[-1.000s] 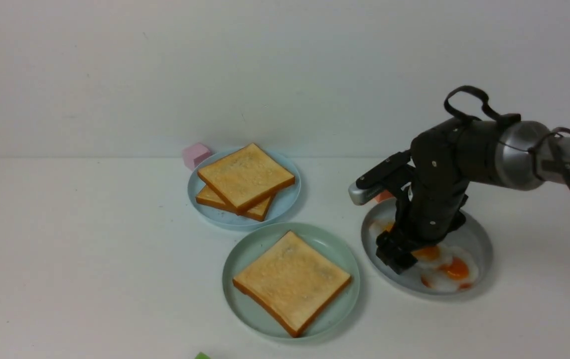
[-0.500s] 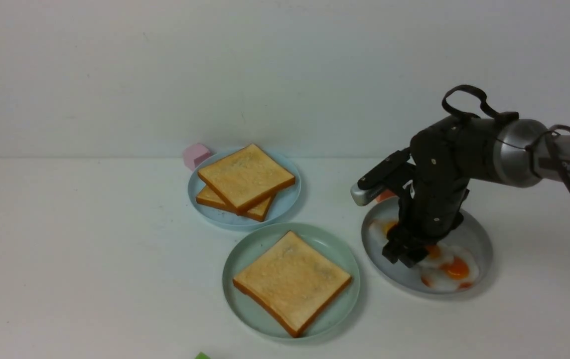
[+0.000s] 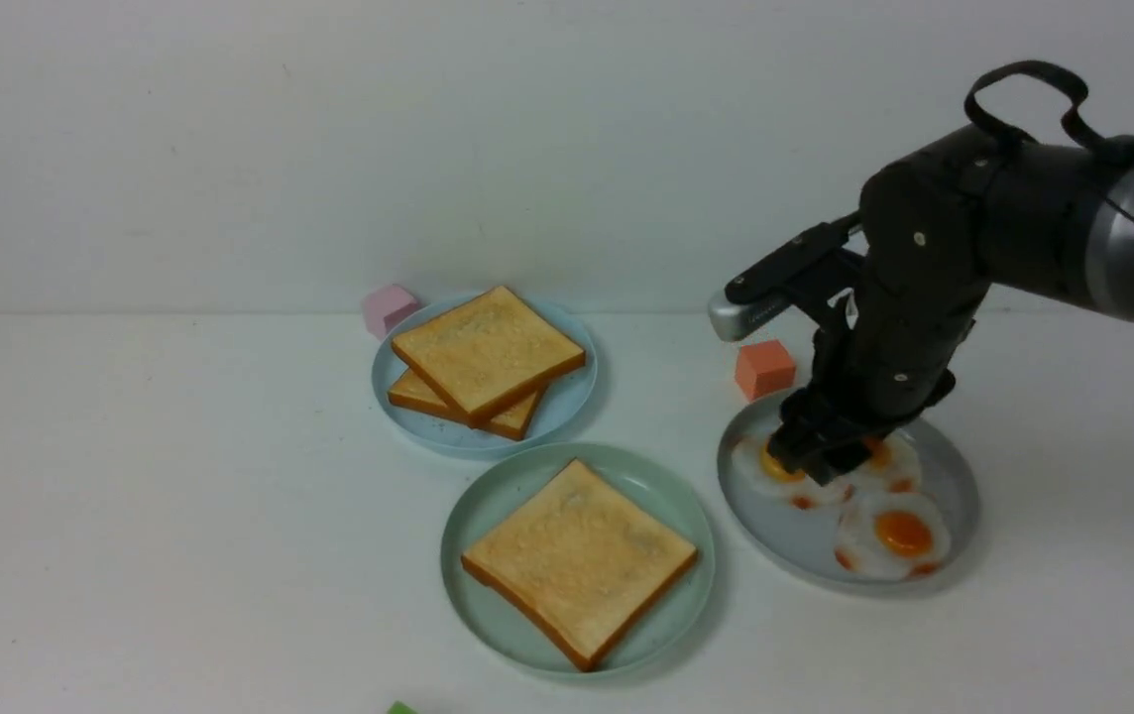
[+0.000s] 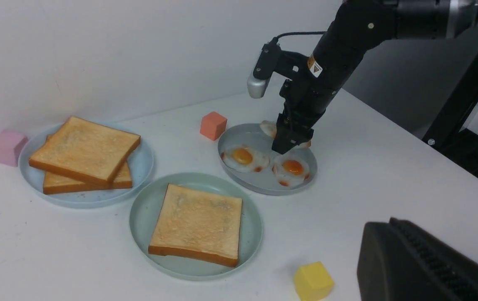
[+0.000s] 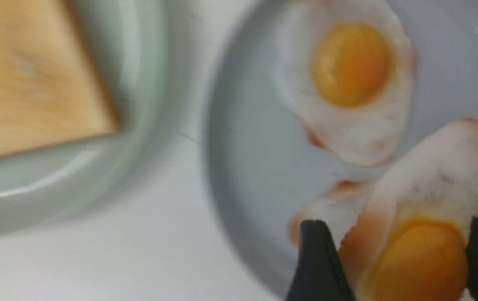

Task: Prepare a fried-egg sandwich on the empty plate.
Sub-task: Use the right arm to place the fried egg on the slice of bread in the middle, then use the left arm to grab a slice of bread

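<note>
White tabletop (image 3: 180, 496) bearing three plates (image 3: 463, 605) and four small blocks (image 3: 763, 369).

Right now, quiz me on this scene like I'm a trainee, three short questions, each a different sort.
1. True or false: the toast slice on the mint-green plate has no egg on top.
2. Between the right jaws is: A) a toast slice; B) a fried egg; C) a block.
3. Fill in: the light-blue plate holds ___ toast slices.

Key: 1 true; 2 B; 3 two.
</note>
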### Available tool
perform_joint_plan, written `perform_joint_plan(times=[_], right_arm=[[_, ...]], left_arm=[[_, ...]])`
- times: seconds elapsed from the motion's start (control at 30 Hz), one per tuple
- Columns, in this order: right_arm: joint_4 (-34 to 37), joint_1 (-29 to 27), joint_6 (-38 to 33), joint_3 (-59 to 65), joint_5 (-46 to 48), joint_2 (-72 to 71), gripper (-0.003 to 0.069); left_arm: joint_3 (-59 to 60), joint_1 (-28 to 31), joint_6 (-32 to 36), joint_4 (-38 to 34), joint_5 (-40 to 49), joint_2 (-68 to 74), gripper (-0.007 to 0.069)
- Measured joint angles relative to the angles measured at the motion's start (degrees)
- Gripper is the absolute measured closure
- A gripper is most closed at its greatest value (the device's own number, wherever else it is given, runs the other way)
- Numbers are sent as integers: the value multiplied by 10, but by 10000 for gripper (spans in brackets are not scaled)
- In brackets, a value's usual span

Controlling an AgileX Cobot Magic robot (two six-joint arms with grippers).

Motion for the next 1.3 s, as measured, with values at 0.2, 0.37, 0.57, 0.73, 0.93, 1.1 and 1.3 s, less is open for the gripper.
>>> perform_joint_plan(times=[0.2,0.37,0.57,0.73,0.93,1.1,1.3], right_arm=[[45,104,1,0,-70,12,213],[50,138,14,0,-136,55,213],[65,140,29,0,-165,88,213],[78,140,31,0,-183,88,195],[79,140,31,0,-171,88,-3],[79,140,33,0,-146,52,2],[57,140,40,-2,-12,-81,171]], left_arm=[[0,0,1,0,-6,0,638],[0,0,1,0,-6,0,637],[0,0,2,3,-6,0,636],[0,0,2,9,-6,0,634],[0,0,2,21,-6,1,634],[0,0,2,36,15,35,631],[-3,0,4,62,32,205,638]])
